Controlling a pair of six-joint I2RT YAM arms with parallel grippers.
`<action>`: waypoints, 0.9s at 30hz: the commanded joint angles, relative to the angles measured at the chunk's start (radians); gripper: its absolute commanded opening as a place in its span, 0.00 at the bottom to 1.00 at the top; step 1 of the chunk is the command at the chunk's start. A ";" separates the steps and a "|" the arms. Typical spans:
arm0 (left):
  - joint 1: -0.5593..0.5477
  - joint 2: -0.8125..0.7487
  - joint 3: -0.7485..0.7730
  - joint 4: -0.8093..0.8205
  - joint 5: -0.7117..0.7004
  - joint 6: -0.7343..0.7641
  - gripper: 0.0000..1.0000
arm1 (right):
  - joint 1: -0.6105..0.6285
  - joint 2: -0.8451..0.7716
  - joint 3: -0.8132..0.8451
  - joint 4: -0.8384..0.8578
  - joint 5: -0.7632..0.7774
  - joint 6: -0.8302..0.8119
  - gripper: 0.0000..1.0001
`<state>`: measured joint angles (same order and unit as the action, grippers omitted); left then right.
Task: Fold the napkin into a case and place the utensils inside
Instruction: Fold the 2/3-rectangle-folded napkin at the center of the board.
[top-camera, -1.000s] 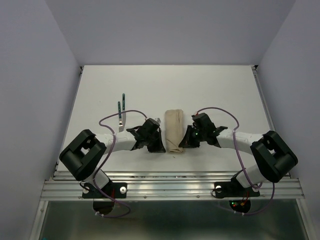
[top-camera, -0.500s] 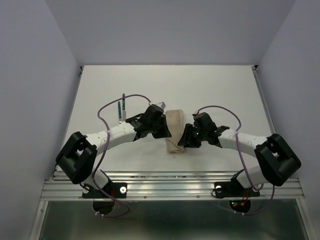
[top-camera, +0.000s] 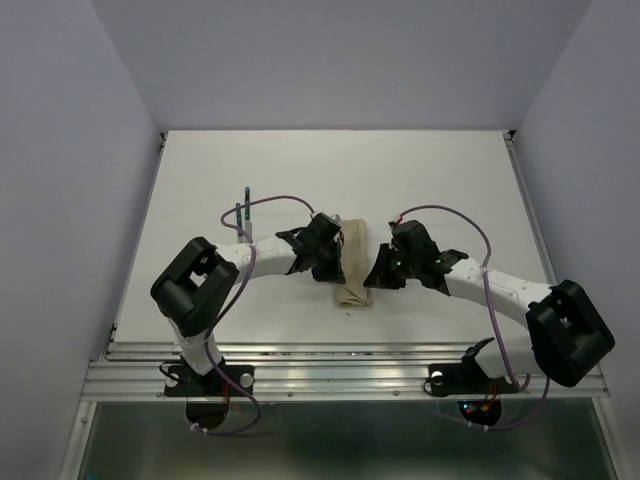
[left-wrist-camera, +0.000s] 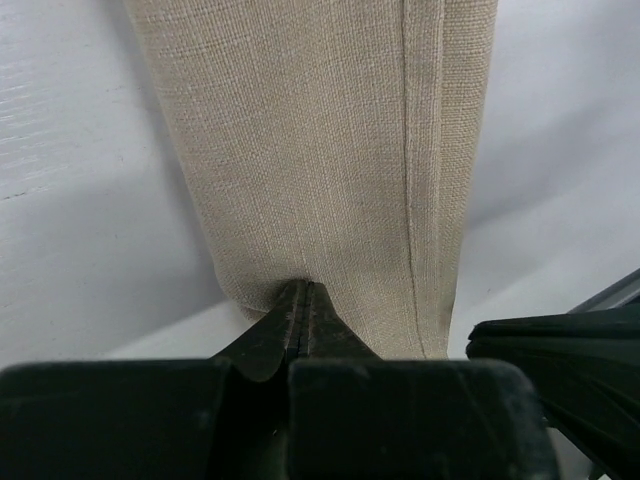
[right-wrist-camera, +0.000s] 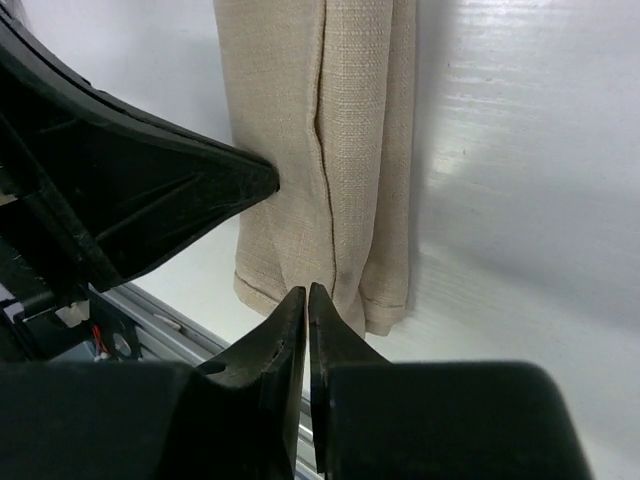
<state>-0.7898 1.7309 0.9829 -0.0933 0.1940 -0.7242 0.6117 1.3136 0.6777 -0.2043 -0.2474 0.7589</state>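
Your folded napkin (top-camera: 352, 285) lies between both claws, long axis near-to-far. Left claw (left-wrist-camera: 303, 290) clenched on its left edge; right claw (right-wrist-camera: 307, 292) almost clenched, tips at right edge, grasp unclear. Utensils (top-camera: 240, 220) lie farther left

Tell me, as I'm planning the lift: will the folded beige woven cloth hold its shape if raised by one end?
Probably not: the folded beige woven cloth looks thin and soft, so it should droop. Its coarse weave likely resists slipping. Its overlapping layers may fall open.

Beige-tan woven case (left-wrist-camera: 320, 150); utensils (top-camera: 243, 216) with dark green handles; table (top-camera: 330, 170) white; walls (top-camera: 60, 150) pale lavender.
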 joint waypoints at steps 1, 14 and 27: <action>0.001 -0.001 0.039 0.017 0.019 0.025 0.00 | 0.005 0.058 -0.020 0.065 -0.061 0.002 0.09; 0.004 -0.060 0.074 -0.031 -0.001 0.051 0.00 | 0.014 0.026 -0.023 0.011 0.115 -0.023 0.07; 0.118 -0.011 0.209 -0.114 -0.045 0.117 0.00 | -0.089 0.202 0.204 -0.040 0.278 -0.130 0.09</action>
<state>-0.7086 1.7229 1.1301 -0.1764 0.1753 -0.6479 0.5255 1.4403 0.7986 -0.2291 -0.0319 0.6811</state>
